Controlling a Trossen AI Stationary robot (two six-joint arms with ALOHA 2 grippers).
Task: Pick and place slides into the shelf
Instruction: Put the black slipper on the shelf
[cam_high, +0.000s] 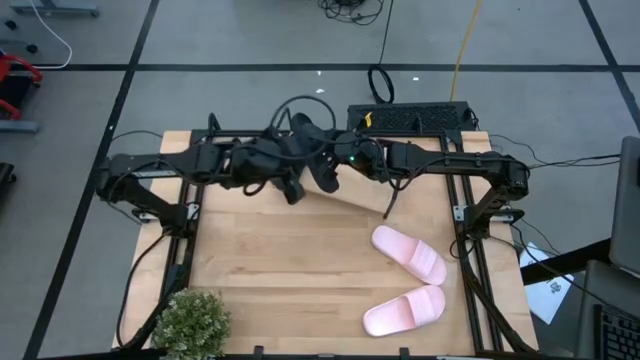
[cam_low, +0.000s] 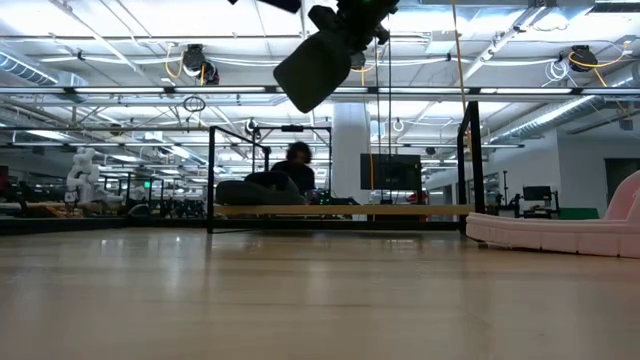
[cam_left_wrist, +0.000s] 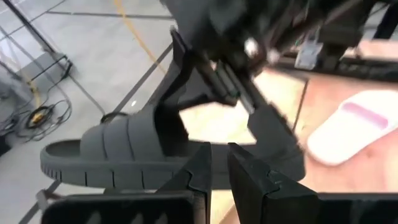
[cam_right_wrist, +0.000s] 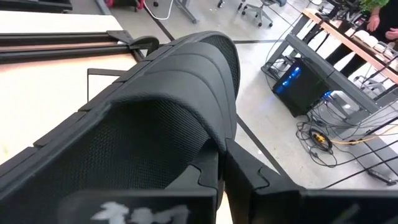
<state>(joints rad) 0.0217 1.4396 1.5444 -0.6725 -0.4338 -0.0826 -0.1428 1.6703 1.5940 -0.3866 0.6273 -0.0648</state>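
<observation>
Both grippers are up at 12 o'clock over the light wooden shelf plank (cam_high: 420, 160). The left gripper (cam_left_wrist: 219, 163) is nearly shut, empty, beside a matte black slide sandal (cam_left_wrist: 118, 152); the right gripper (cam_right_wrist: 222, 167) is pinched on that same slide's strap (cam_right_wrist: 186, 81). The two pale pink slides (cam_high: 408, 253) lie on the wooden tabletop (cam_high: 270, 250) around 4–5 o'clock.

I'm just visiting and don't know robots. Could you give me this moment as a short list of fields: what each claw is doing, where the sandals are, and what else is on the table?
left claw: raised over the table's far edge, nearly shut, empty, beside the black slide's side wall
right claw: meets it there, shut on the black slide's strap
black slide: held in the air by the right claw alone
pink slides: two lying on the table's right side, one nearer the middle, one near the front edge
second black slide: seems to lie on the shelf
shelf: at the far edge
plant: front left corner
</observation>
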